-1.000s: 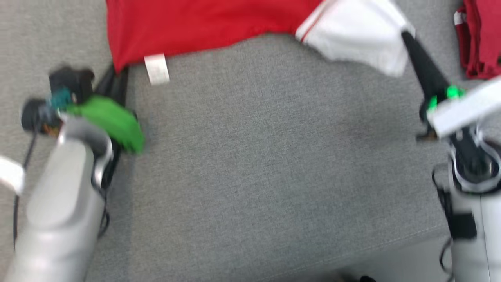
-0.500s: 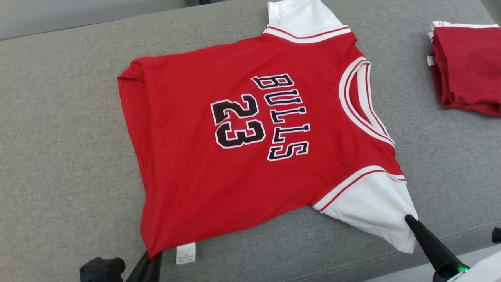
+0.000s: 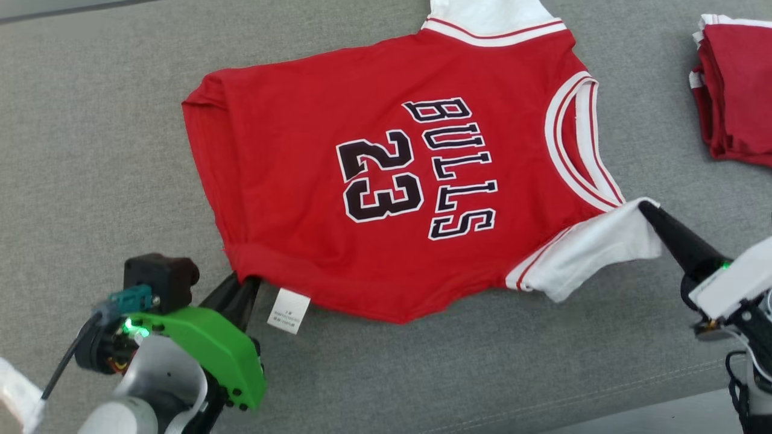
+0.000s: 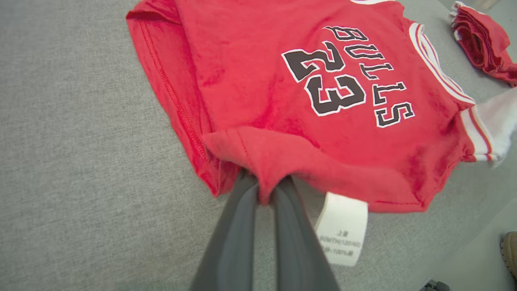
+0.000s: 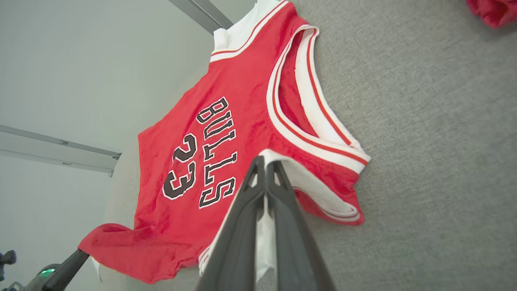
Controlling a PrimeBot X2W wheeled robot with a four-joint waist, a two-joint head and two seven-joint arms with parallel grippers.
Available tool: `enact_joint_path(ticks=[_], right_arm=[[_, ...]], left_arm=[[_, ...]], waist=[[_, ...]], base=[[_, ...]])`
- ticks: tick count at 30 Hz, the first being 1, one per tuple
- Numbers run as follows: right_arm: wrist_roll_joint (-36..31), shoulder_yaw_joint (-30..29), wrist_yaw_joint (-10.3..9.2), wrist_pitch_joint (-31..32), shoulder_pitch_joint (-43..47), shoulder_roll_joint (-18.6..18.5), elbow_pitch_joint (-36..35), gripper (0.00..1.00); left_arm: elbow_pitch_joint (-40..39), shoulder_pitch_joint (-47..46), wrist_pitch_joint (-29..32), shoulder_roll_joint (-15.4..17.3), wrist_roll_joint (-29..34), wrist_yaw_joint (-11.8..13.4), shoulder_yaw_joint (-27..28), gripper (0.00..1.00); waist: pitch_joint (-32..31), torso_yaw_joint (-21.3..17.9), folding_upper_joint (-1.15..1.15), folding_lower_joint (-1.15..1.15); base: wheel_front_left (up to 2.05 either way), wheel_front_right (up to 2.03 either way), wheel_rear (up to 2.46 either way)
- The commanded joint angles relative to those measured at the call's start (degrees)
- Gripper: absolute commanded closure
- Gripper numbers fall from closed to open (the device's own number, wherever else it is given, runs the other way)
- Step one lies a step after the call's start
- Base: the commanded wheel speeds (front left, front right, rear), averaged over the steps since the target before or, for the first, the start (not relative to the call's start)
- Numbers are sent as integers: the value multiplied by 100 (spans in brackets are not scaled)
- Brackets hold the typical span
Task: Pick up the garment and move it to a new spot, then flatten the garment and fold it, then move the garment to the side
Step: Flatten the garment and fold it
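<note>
Red jersey (image 3: 283,150) spread on grey cushion (image 3: 90,150)
At 7 o'clock its hem corner is pinched by the closed left gripper (image 3: 246,282); at 4 o'clock its white sleeve is pinched by the closed right gripper (image 3: 646,209). At 2 o'clock a folded red stack (image 3: 736,90) is seen.

— What is underneath it all?
— A wide grey woven fabric surface (image 3: 90,150), evenly lit, with a stitched seam (image 3: 603,389) near its front edge.
— And past that edge?
— A pale smooth floor (image 3: 675,421). The right wrist view has a plain pale expanse (image 5: 80,60) crossed by grey rails (image 5: 56,141). I cannot tell whether it is wall or floor.
</note>
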Motion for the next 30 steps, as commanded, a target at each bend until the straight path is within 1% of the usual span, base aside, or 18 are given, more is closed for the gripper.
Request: enact_joint_path(ticks=[1,5,8,12,15,16,17,18,20,24,28,30], right_arm=[[-143,-46,3,108,-306,-39,146,100],[-566,-6,3,402,-1130,-212,582,100],[-787,66,2,493,-1650,-241,946,100],[-1135,158,2,384,-2108,-344,1400,100],[-1166,339,2,256,-2328,-362,1609,100],[-1193,411,2,148,-2376,-413,1647,100],[-1225,476,2,-18,-2437,-453,1676,58],[-1227,517,2,-156,-2465,-448,1712,0],[-1209,570,2,-390,-2473,-453,1809,0],[-1031,574,2,-798,-2280,-568,1722,0],[-887,678,2,-934,-1771,-833,1378,0],[-963,722,2,-973,-1459,-1031,1215,0]], left_arm=[[121,-244,117,-2,-48,-72,-37,100],[461,-866,423,-87,-154,-176,-108,100],[759,-1209,600,21,-50,-226,-126,100],[1089,-1500,648,-23,-16,-194,-127,100],[1304,-1600,639,-45,22,-180,-140,100],[1363,-1625,623,-49,51,-178,-152,92],[1414,-1634,594,-67,60,-165,-152,63],[1437,-1614,564,-95,43,-147,-144,2],[1438,-1486,494,-104,35,-84,-101,0],[1246,-1126,290,-47,2,109,95,0],[942,-650,139,-20,-90,326,288,0],[766,-453,66,-96,-161,393,320,0]], waist=[[110,92,0,0],[242,135,0,0],[339,148,0,0],[400,181,0,0],[416,178,0,0],[419,174,0,0],[419,169,0,0],[415,161,0,0],[389,141,0,0],[323,97,0,0],[330,40,0,0],[397,21,0,0]], base=[[0,0,0],[0,0,0],[0,0,0],[0,0,0],[0,0,0],[0,0,0],[0,0,0],[0,0,0],[0,0,0],[0,0,0],[0,0,0],[0,0,0]])
